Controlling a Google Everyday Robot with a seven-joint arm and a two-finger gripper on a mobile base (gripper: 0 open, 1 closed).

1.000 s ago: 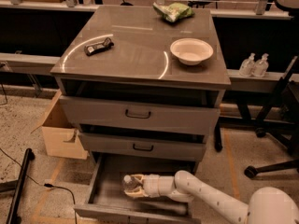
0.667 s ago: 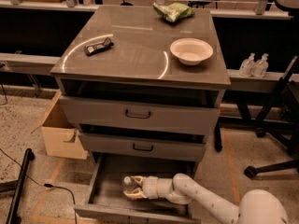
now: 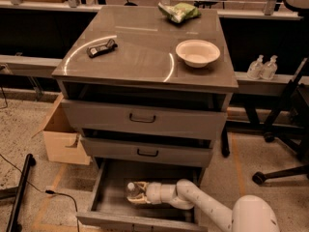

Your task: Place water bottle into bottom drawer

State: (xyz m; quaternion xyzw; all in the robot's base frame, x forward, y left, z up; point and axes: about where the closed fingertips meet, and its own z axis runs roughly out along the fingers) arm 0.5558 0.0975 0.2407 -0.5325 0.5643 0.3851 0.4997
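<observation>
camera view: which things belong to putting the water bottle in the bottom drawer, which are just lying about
Job: water bottle; bottom drawer; gripper, inside the drawer, opening around the bottle.
Lying about: bowl; green bag; black device; pump bottles; cardboard box.

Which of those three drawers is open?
The bottom drawer; the gripper is inside it, opening around the water bottle. The two handled drawers above are pushed in.

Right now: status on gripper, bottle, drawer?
Gripper inside the open grey bottom drawer, opening around small clear white-capped water bottle. Bottle being released. Nothing blocking.
</observation>
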